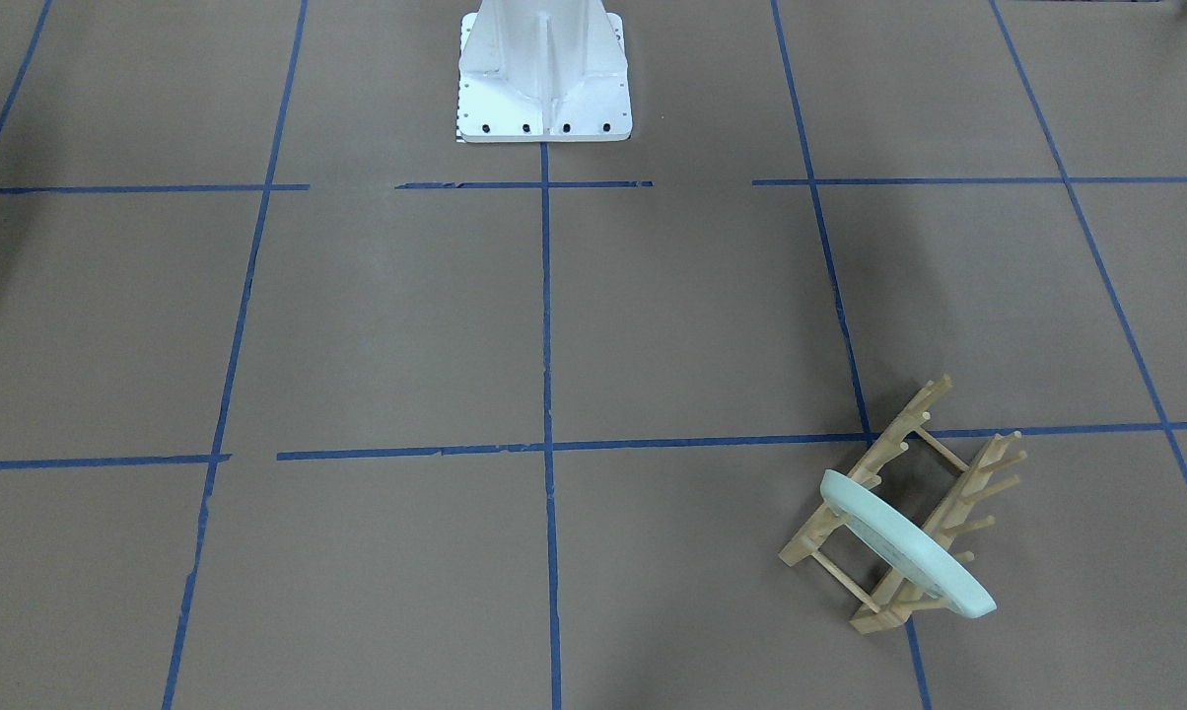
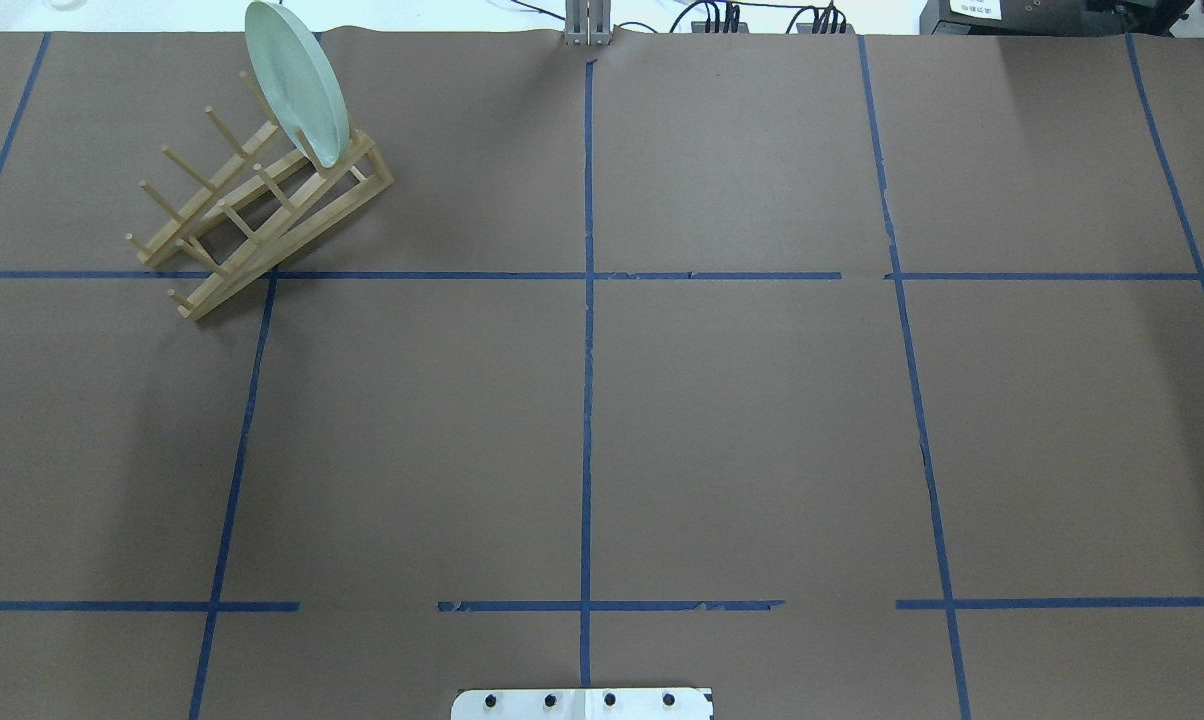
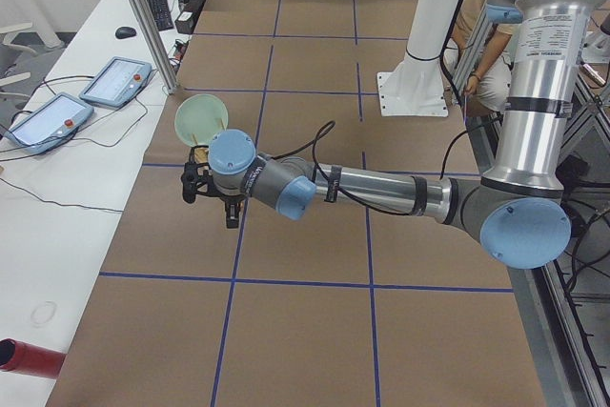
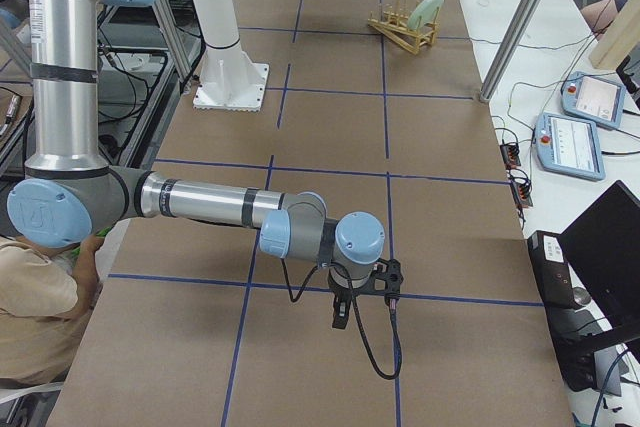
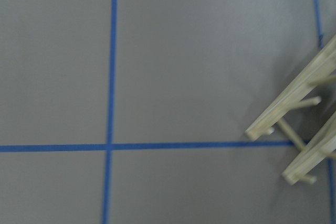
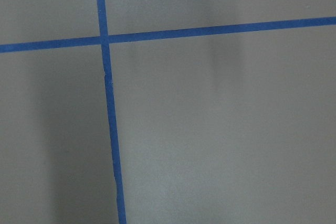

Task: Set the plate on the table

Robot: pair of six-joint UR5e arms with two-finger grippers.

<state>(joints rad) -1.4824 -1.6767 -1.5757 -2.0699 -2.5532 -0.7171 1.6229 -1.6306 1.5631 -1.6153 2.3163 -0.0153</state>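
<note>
Nearest to my left wrist camera is only the rack's (image 5: pixel 307 106) near end and bare table (image 5: pixel 184 61). The plate is out of that view, and so are my fingers. My left gripper (image 3: pixel 205 188) is open, and the same goes for my right gripper (image 4: pixel 375 282), which hangs over bare paper well apart from everything.

Farther out, the plate (image 2: pixel 297 85) stands on edge in the rack's far end slot, leaning on the pegs. I judge the rack light and unanchored, so a slanted pull could catch the rim on a peg and drag or tip the whole frame. The smooth rim could also slip from a shallow pinch.

The overhead view shows the plate's lean and hollow face but neither arm. Only the left side view shows my gripper near the plate (image 3: pixel 200 119).
</note>
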